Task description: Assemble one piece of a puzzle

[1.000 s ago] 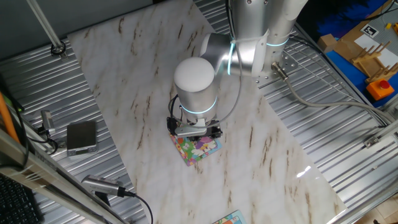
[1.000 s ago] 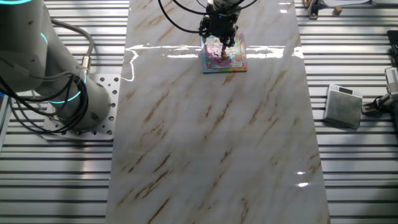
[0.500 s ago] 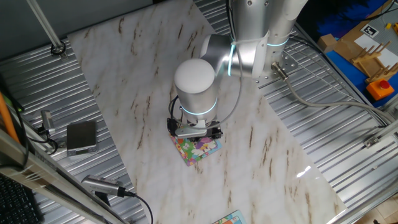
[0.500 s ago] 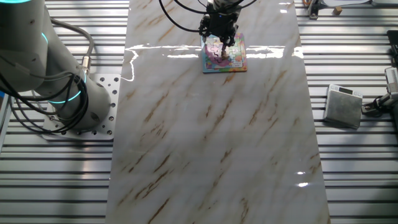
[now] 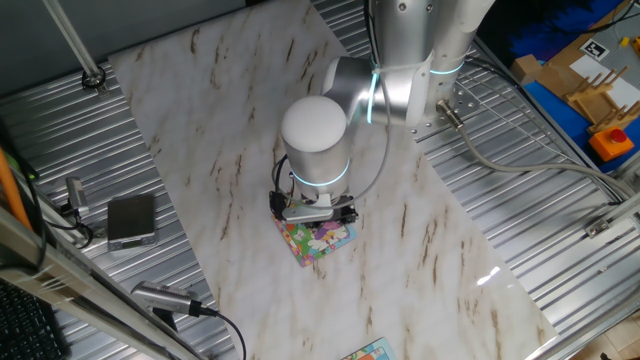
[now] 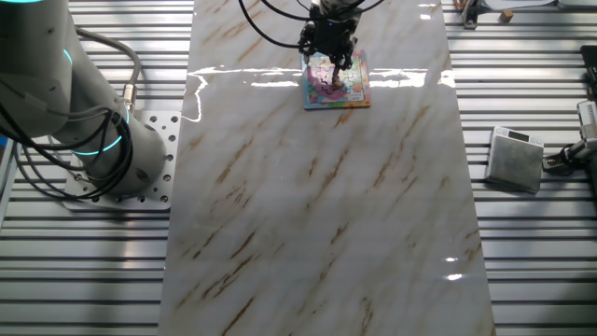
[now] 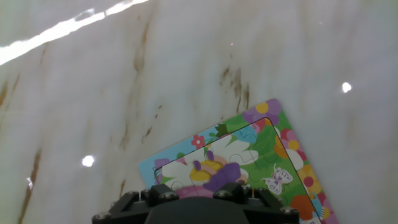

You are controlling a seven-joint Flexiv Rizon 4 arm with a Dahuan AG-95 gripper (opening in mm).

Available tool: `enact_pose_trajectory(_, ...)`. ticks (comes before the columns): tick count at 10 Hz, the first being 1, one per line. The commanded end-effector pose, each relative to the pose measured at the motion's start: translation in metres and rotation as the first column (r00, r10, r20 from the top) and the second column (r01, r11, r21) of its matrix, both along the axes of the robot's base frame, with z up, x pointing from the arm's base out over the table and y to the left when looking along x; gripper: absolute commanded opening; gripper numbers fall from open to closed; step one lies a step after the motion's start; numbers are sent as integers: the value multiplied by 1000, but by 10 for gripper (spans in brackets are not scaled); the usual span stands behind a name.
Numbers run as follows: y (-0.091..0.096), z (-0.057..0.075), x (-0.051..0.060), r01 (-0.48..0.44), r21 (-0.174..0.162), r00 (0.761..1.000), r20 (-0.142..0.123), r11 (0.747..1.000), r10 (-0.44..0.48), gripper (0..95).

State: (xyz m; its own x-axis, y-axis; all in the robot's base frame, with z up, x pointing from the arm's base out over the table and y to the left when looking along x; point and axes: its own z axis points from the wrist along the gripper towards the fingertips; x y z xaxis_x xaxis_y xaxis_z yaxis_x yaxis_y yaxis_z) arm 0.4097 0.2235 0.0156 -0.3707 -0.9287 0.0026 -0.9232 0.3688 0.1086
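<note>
The puzzle (image 5: 322,243), a small square cartoon board, lies on the marble sheet; in the other fixed view the puzzle (image 6: 349,91) is at the far end. My gripper (image 6: 329,73) is down on its middle, and the hand (image 5: 316,150) hides the fingers in the one fixed view. In the hand view the puzzle (image 7: 264,146) fills the lower right, and the gripper (image 7: 198,195) body is cut off by the bottom edge. A pink-purple patch that may be the piece (image 7: 196,190) shows just ahead of it, flat against the board. The fingertips are hidden.
A grey box (image 5: 131,220) sits on the ribbed metal left of the sheet, with a cable (image 5: 185,305) near it. A sliver of another board (image 5: 368,351) lies at the sheet's near edge. The arm's base (image 6: 89,112) stands beside the sheet.
</note>
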Motion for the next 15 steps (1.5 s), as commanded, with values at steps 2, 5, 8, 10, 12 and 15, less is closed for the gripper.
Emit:
enact_pose_trajectory(2, 0, 0, 0, -2, -1, 1000, 2, 1000, 2, 570)
enact_pose_trajectory(5, 0, -1, 0, -9, -6, 1000, 6, 1000, 9, 570)
enact_pose_trajectory(8, -1, -2, 0, -11, -8, 1000, 8, 1000, 11, 570)
enact_pose_trajectory(10, -1, -2, 0, -13, -10, 1000, 10, 1000, 13, 570)
enact_pose_trajectory(12, -2, -2, 0, -15, -10, 1000, 11, 1000, 15, 570)
enact_pose_trajectory(15, -2, -3, -1, -16, -11, 1000, 12, 1000, 16, 570)
